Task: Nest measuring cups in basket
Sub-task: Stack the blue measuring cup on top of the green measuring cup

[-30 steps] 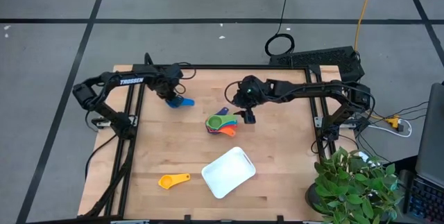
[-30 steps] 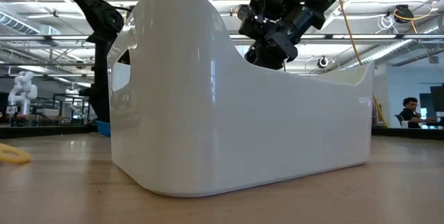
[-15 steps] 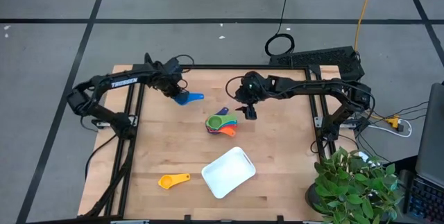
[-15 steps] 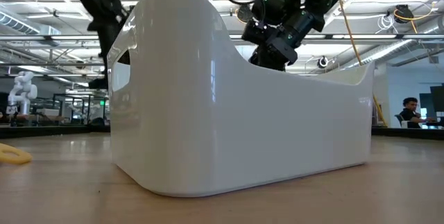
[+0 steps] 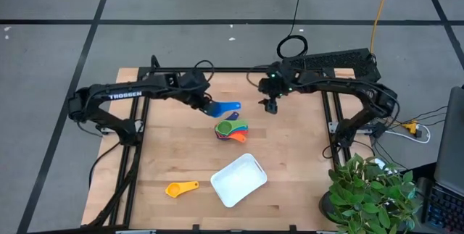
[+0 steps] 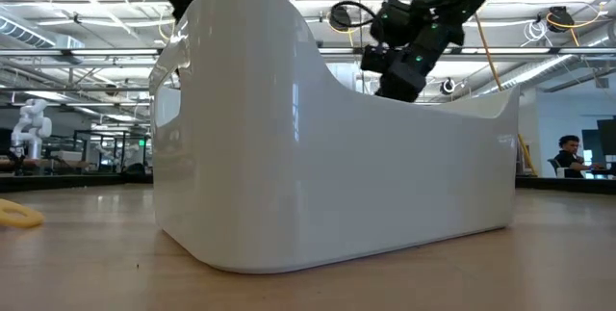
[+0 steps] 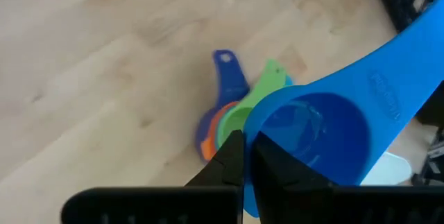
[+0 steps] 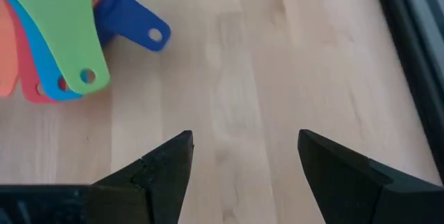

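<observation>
Tabletop: left claw (image 5: pixel 205 103) pinches blue cup (image 5: pixel 226 108).

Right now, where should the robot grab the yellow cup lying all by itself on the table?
Probably by its flat handle. The yellow cup lies alone, left of the basket, with its handle pointing toward the basket. Coming straight down from above, the jaws could close across the handle's narrow sides; the round bowl looks wider and harder to pinch. The left gripper is busy holding a blue cup.

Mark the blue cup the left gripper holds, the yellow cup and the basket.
blue cup (image 5: pixel 230 106): high view, its bowl.
yellow cup (image 5: pixel 173 189): high view, its bowl.
basket (image 5: pixel 238 179): high view, its bare floor.
</observation>
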Robot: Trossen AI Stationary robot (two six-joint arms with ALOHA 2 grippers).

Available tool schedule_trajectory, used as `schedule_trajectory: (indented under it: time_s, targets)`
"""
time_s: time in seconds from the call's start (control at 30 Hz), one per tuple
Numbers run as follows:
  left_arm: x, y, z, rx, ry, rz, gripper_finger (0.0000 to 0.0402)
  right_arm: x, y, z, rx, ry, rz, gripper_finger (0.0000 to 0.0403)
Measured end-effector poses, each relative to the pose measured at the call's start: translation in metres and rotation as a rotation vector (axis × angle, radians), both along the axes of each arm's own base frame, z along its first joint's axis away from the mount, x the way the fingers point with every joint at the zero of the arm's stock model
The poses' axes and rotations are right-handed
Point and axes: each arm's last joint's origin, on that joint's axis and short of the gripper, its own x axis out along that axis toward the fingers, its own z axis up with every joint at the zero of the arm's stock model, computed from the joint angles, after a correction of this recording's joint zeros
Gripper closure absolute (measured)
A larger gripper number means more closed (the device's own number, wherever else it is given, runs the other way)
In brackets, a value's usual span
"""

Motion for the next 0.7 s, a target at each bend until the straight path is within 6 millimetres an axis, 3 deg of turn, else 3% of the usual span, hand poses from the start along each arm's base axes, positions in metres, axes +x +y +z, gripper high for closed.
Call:
schedule_trajectory:
  time_s: [0.33, 0.7]
  targets:
    - [0.029, -0.012, -0.02, -0.014, -0.015, -0.018, 0.0394, -0.052, 0.014, 0.002, -0.079, -0.231, -0.108, 0.0151]
    - [0.048, -0.013, -0.056, -0.065, 0.077, -0.04, 0.0394, -0.069, 0.025, 0.005, -0.096, -0.287, -0.127, 0.0151]
